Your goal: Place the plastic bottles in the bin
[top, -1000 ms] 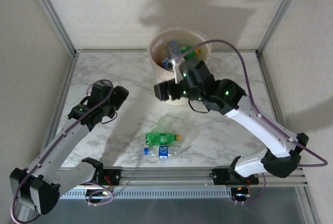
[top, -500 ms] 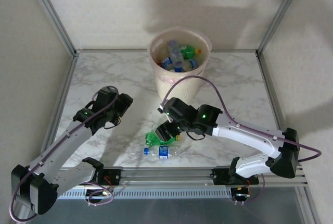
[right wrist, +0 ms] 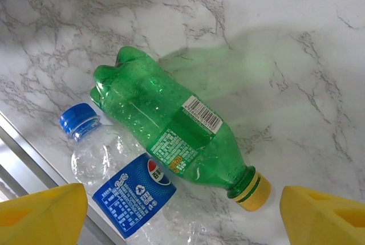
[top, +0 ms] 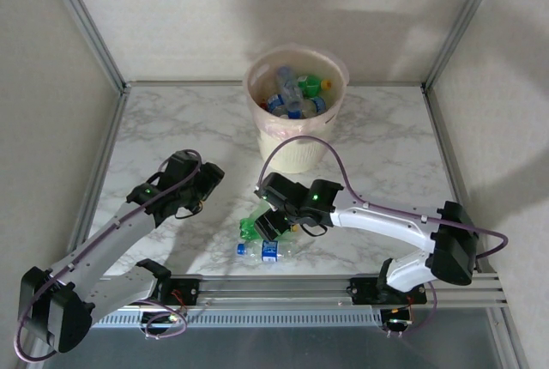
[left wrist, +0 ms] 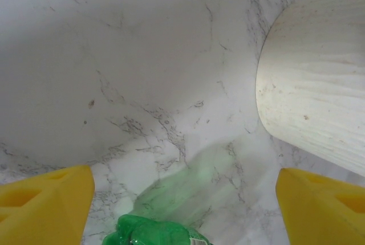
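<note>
right gripper (top: 273, 225) hangs low over the green bottle (right wrist: 171, 131), fingers wide apart w/ a yellow tip on each side of it, not touching it. the green bottle lies on its side on the marble table (top: 171, 129), near the front edge, yellow cap pointing right in the top view. the clear bottle (right wrist: 122, 191), blue label + blue cap, lies just beside it on the near side and looks to touch it. left gripper (top: 210, 176) sits above bare marble left of the green bottle, fingers also apart, nothing between them. the bin (top: 296, 142) stands upright at the far middle of the table w/ several binned bottles (top: 292, 94) inside, clear/blue and green
</note>
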You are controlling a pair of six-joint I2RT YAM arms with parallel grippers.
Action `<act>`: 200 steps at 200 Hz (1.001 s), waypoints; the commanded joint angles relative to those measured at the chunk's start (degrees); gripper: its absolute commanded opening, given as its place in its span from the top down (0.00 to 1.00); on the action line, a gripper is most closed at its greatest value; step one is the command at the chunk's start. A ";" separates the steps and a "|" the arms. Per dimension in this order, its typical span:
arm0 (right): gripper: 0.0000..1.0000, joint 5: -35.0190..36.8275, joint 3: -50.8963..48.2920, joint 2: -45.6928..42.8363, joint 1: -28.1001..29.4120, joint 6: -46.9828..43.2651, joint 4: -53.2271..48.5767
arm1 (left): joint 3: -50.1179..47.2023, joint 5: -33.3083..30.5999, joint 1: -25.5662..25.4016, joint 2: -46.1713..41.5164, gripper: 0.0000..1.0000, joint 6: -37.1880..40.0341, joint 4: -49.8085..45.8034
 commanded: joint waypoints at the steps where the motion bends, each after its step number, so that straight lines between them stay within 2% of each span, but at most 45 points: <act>1: 0.13 0.34 -1.43 2.04 0.71 -1.57 1.36 | -0.82 -1.00 -0.47 -0.62 0.17 -2.50 -2.00; 115: 0.09 0.70 1.75 15.70 0.52 -8.13 7.51 | -0.68 -1.62 -0.65 -1.81 0.17 -0.75 -4.06; 161: 0.11 -0.40 0.08 17.04 -4.09 -7.48 9.80 | -1.26 -2.00 -0.65 -1.50 0.16 -1.03 -3.13; 200: 0.12 -1.92 -2.49 15.70 -6.44 -5.41 11.92 | 1.15 -2.70 -0.65 0.53 0.17 1.75 -4.00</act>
